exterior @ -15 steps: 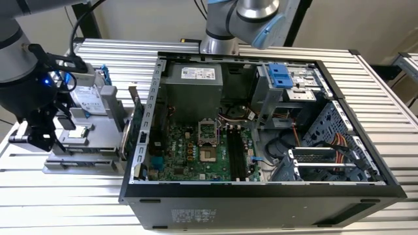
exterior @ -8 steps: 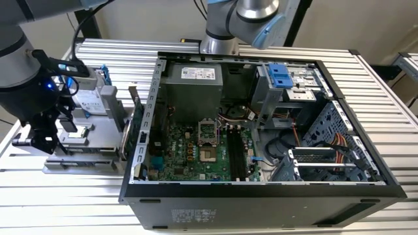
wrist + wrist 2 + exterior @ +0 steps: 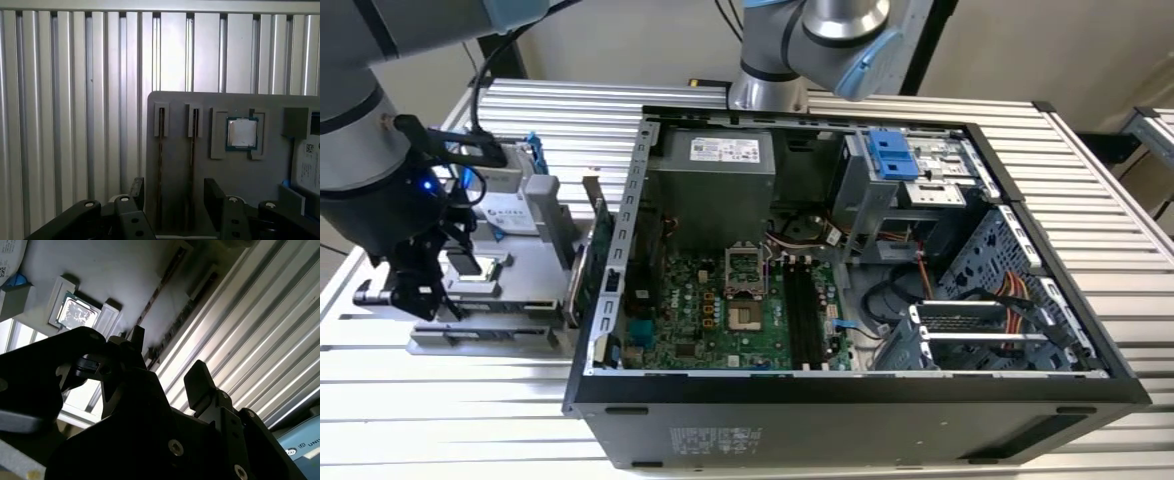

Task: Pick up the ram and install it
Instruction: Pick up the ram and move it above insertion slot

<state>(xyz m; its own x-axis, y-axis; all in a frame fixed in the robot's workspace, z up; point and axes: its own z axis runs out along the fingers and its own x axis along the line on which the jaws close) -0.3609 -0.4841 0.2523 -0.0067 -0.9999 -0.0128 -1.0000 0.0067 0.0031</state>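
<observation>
Two long, very thin ram sticks (image 3: 161, 165) are seen standing on edge in parallel slots of a flat grey holder plate (image 3: 177, 105), which is laid on the ribbed aluminium table (image 3: 75, 100). The black two-finger gripper (image 3: 175, 189) is held wide open near them, with nothing grasped; in the first wrist view both sticks are framed between its jaws. A small square silver processor chip (image 3: 242, 133) is seated beside the slots. In the exterior view, the open black computer case (image 3: 854, 400) is set at the plate's right.

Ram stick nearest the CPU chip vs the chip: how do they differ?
The ram is long and thin; the processor chip is small and square. The ram stands on edge in a slot; the chip lies flat, silver face up. Both sit in the grey tray.
</observation>
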